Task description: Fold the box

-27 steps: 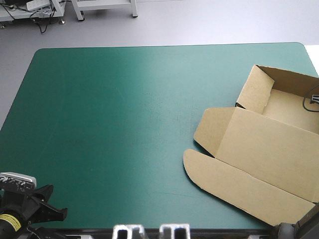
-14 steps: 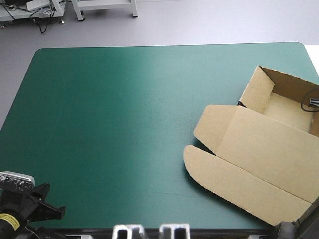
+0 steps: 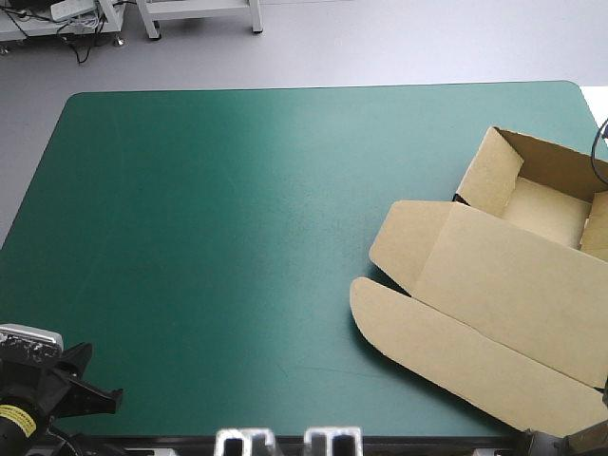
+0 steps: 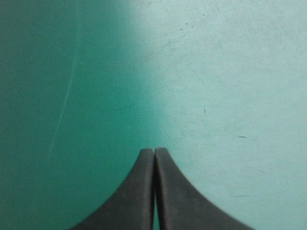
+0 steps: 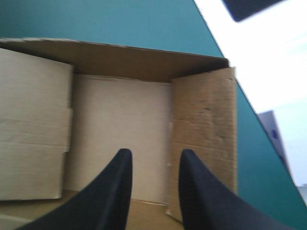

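1 box (image 3: 513, 280), 2 end effectors (image 4: 154, 151) (image 5: 154, 154), 1 table (image 3: 237, 190)

The brown cut-board box (image 3: 513, 275) lies along the right edge of the teal-green covered table (image 3: 237, 209), open tray (image 3: 541, 211) toward the far corner, flat lid (image 3: 446, 347) toward the near one. The black-fingered left gripper (image 4: 154, 152) is over the near left corner, the right gripper (image 5: 151, 155) above the tray.

Left gripper (image 4: 154, 152): my fingers (image 4: 134, 191) are pressed together along their length, the tips meeting in one pointed arch. My left arm (image 3: 43, 399) sits low at the near left, its dark wrist end turned toward the right. Right gripper (image 5: 154, 155): my fingers stand apart, a clear gap between the tips. My right arm (image 3: 575, 442) shows only as a sliver at the near right, so I can't tell its pose.
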You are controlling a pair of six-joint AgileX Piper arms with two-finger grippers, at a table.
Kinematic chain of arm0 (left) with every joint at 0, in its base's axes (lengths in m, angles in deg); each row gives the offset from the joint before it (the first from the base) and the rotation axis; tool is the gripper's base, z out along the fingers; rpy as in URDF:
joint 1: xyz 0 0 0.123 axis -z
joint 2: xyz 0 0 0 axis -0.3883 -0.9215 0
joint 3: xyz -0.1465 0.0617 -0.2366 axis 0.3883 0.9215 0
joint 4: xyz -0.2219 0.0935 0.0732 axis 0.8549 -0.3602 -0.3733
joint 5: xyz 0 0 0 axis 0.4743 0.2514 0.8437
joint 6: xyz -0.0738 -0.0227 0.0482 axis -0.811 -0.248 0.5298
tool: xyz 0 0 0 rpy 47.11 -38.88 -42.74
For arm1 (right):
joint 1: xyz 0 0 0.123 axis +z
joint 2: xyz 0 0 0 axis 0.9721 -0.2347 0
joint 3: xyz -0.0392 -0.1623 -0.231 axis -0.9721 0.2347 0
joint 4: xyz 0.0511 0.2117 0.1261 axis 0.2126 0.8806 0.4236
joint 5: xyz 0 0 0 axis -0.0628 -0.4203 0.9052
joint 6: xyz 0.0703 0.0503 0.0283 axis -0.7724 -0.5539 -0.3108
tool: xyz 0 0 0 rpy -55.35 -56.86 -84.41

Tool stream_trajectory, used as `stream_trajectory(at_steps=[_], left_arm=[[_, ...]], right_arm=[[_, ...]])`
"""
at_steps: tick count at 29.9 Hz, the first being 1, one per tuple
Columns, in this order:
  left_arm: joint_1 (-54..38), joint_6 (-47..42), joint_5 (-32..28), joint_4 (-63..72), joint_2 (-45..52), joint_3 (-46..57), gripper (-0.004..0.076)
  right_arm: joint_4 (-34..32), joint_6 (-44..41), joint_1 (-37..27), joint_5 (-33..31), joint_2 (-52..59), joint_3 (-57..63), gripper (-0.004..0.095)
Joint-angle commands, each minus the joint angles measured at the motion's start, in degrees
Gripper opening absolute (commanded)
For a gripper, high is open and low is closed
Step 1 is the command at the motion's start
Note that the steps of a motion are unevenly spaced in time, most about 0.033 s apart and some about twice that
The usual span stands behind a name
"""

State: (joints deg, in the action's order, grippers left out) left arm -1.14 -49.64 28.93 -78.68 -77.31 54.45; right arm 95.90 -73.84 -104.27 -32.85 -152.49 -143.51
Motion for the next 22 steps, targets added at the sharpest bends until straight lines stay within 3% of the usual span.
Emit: stream_trajectory(at_steps=[1,3,4,15,22], left_arm=[[0.2,-0.5,-3.7,-0.9,-0.9,-1.3,-0.001],[0.2,-0.5,-3.7,-0.9,-0.9,-1.2,-0.001],[0.2,-0.5,-4.0,-0.9,-0.9,-1.1,-0.001],[0.2,-0.2,-9.1,1.1,-0.5,2.3,-0.001],[0.2,6.3,-10.5,7.3,1.6,4.8,-0.001]], right_arm=[[10.7,5.4,-0.2,-0.3,9.3,0.9,0.0095],[14.3,7.7,-0.1,-0.3,13.2,4.1,-0.001],[14.7,8.2,0.3,-0.3,15.5,6.3,-0.0017],[12.5,12.6,16.1,3.8,44.2,42.2,-0.0017],[9.9,12.3,18.0,7.4,58.7,57.4,-0.0017]])
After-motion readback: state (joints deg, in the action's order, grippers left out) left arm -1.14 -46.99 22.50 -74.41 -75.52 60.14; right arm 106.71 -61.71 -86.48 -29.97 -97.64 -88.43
